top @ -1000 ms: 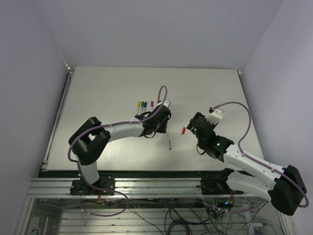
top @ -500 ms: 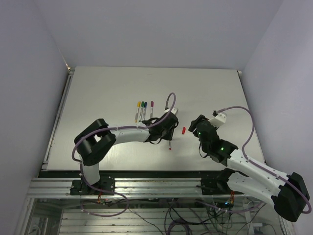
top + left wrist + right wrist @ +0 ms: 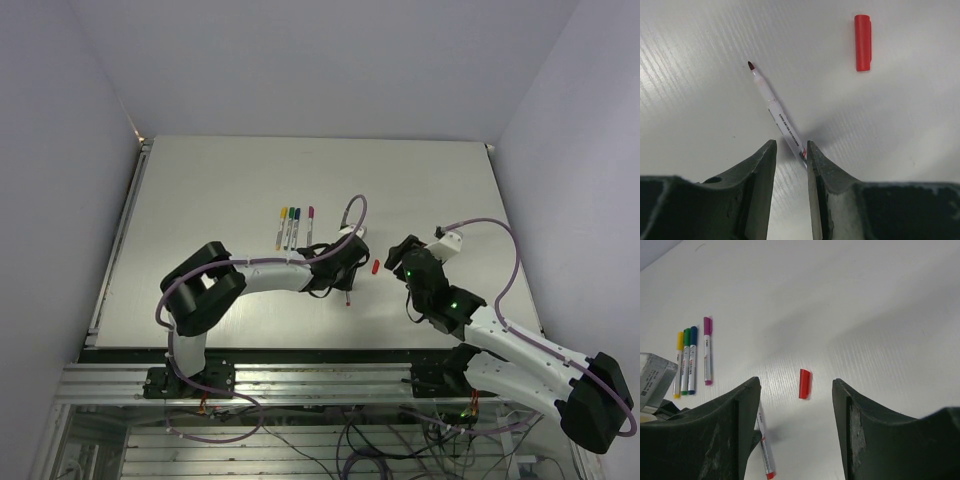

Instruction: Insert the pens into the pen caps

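Observation:
An uncapped pen (image 3: 777,115) with a dark red tip lies flat on the table. My left gripper (image 3: 791,142) is open just a little, and the pen's rear end lies between its fingertips, against the right finger. From above, the left gripper (image 3: 343,268) sits over that pen (image 3: 347,292). A red pen cap (image 3: 862,42) lies loose nearby. My right gripper (image 3: 796,380) stands part open well above the table, with the red cap (image 3: 804,383) lying just ahead between its fingers, untouched. In the top view that cap (image 3: 374,267) lies between both grippers.
Several capped pens lie side by side further back: yellow (image 3: 679,360), green (image 3: 686,359), blue (image 3: 693,356) and purple (image 3: 707,350), also seen from above as a row (image 3: 295,225). The white table (image 3: 200,190) ends at a metal rail along the near side.
My left gripper has swung right and nearer, down onto the rear end of the red pen. My right gripper shifted slightly nearer, then held. Pen and cap have not moved.

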